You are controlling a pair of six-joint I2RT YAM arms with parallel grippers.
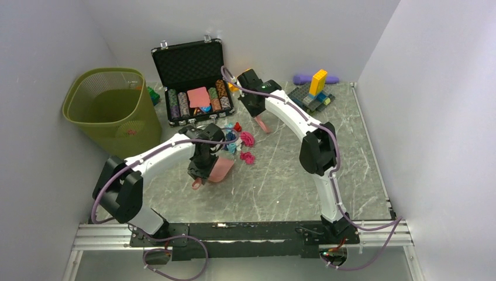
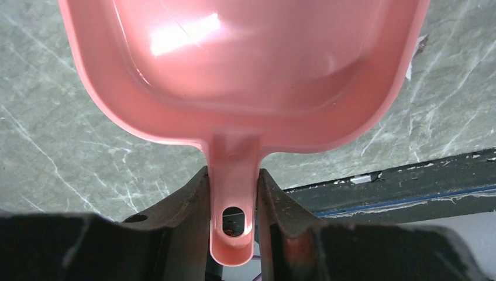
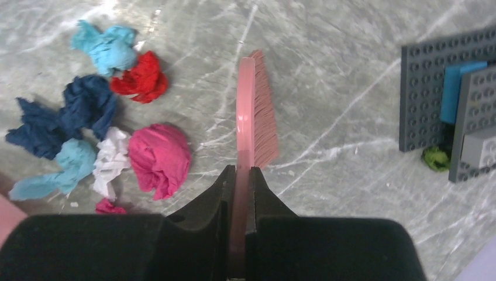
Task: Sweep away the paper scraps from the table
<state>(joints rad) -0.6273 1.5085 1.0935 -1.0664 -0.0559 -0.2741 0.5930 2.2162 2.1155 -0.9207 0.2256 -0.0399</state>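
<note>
Left claw (image 2: pixel 232 181): closed tight on the short handle of the pink dustpan (image 2: pixel 245 70), one finger pressed against each side of it.
Dustpan: low and left of centre in the top view, open end turned toward the upper right; whether its lip touches the bench (image 1: pixel 281 175) cannot be told.
Right claw (image 3: pixel 243 175): closed on the back end of the pink brush (image 3: pixel 257 111), which is seen edge-on with its bristles facing the right of the wrist frame.
Paper scraps (image 3: pixel 159 158): a loose cluster lying on the bench at the left of the right wrist view, in light blue, red, navy, white and pink. In the top view they sit near the centre, between dustpan and brush, close to both.
Bin (image 1: pixel 111 108): green mesh, upper left of the top view.
Case (image 1: pixel 193 79): black, lid open, rows of poker chips (image 1: pixel 178 104) inside, upper centre.
Toy bricks (image 1: pixel 313 93): on grey plates, upper right, well apart from the cluster.
Front rail (image 2: pixel 398 181): black, lower right of the left wrist view.
</note>
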